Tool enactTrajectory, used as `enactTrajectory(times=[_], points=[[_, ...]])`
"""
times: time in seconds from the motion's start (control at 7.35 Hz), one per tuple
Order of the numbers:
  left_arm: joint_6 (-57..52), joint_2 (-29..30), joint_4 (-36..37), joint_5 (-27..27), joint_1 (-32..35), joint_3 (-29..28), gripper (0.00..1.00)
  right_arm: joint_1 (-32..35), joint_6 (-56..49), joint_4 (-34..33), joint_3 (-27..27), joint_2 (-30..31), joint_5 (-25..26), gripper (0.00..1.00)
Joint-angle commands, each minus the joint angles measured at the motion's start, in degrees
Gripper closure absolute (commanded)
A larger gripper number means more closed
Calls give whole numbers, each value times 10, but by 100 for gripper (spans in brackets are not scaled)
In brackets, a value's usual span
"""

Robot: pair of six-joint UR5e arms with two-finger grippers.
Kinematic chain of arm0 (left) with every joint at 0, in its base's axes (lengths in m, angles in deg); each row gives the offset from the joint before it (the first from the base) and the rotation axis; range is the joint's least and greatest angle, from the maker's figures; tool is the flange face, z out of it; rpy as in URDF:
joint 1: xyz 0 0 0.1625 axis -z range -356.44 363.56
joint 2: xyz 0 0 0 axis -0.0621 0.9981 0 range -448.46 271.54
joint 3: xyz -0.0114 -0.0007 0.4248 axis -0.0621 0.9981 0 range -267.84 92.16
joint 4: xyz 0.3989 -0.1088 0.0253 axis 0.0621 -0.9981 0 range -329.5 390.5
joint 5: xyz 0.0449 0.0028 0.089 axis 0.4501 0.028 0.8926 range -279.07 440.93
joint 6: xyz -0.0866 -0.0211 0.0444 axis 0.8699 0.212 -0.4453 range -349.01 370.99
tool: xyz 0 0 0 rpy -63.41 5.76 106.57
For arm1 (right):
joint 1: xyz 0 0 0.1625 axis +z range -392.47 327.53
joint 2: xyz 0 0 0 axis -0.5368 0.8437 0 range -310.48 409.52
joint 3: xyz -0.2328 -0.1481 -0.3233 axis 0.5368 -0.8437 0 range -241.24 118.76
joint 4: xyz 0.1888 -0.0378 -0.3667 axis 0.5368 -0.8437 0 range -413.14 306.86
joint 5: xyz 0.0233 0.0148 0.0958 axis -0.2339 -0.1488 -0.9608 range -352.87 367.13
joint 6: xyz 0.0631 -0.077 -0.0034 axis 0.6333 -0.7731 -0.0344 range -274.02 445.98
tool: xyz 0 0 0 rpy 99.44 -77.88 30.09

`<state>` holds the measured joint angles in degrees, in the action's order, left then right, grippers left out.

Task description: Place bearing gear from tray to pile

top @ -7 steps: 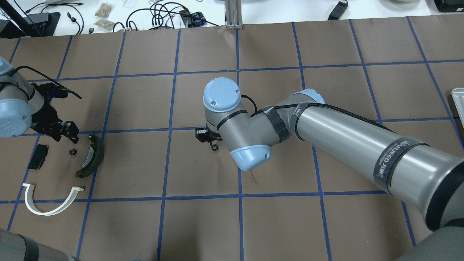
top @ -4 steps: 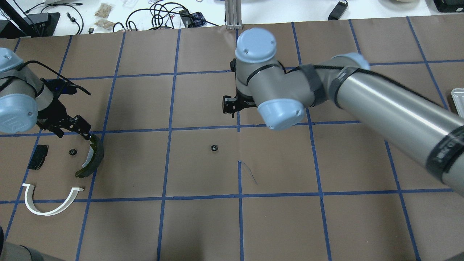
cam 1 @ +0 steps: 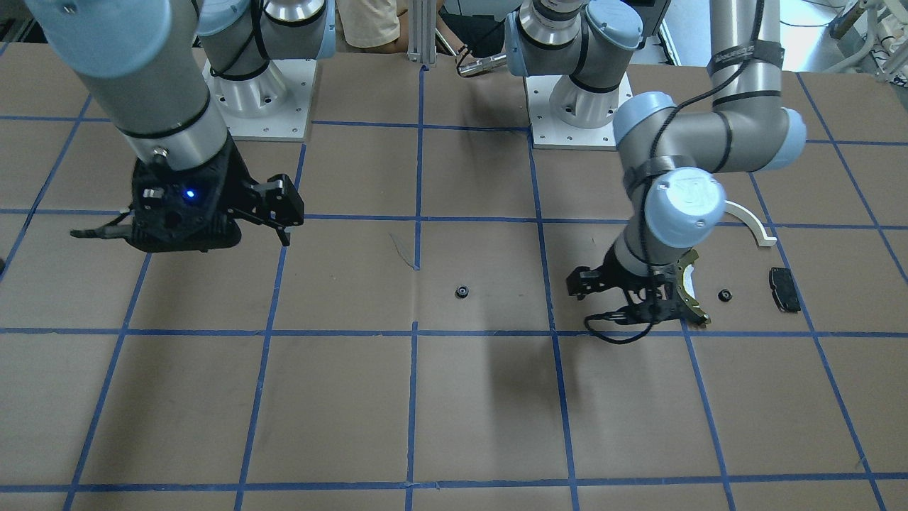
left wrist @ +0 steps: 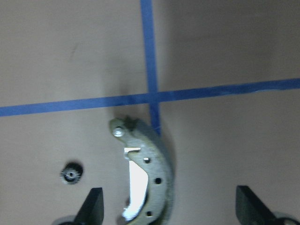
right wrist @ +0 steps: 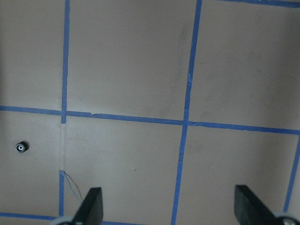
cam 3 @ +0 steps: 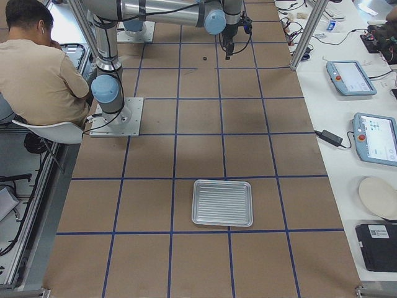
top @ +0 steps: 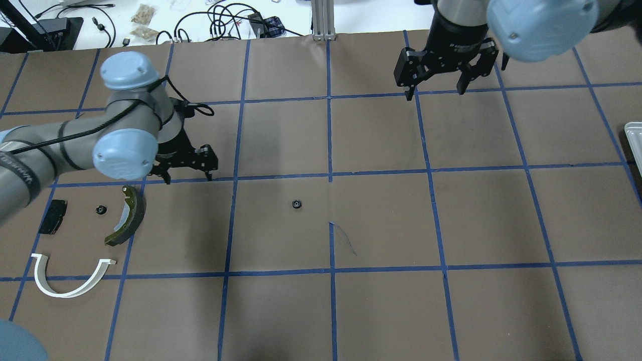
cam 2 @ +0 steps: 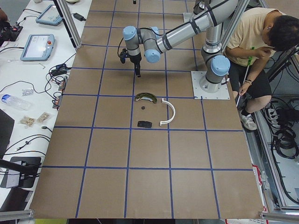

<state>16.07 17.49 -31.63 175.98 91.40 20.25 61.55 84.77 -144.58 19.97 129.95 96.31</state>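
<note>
The bearing gear (top: 297, 204) is a small black toothed ring lying alone on the brown table mid-way across; it also shows in the front view (cam 1: 462, 292) and the right wrist view (right wrist: 21, 147). The pile lies at the left: white arch bracket (top: 64, 295), dark brake shoe (top: 131, 216), black pad (top: 52, 216) and a second small gear (top: 101, 209). My left gripper (top: 188, 176) is open and empty, just beyond the brake shoe (left wrist: 154, 173). My right gripper (top: 435, 90) is open and empty, raised at the far right, well away from the gear.
A ribbed metal tray (cam 3: 222, 202) lies empty at the table's right end; its edge shows in the overhead view (top: 633, 140). Blue tape lines grid the table. A seated person (cam 2: 261, 42) is behind the robot bases. Cables and devices lie past the far edge.
My right gripper has lifted off the gear, leaving it mid-table, and swung to the far right. My left gripper has moved right, from beside the pile toward the table's middle.
</note>
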Motion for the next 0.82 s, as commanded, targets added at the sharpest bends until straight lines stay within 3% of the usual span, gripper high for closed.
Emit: enactTrajectory(times=[0.0, 0.27, 0.68], points=[[147, 32, 101, -3, 144, 11, 0, -5, 2, 30, -5, 32, 5, 0], [170, 66, 182, -38, 176, 38, 0, -3, 34, 20, 35, 59, 0, 0], [170, 82, 199, -43, 192, 43, 0, -3, 39, 15, 47, 61, -1, 0]])
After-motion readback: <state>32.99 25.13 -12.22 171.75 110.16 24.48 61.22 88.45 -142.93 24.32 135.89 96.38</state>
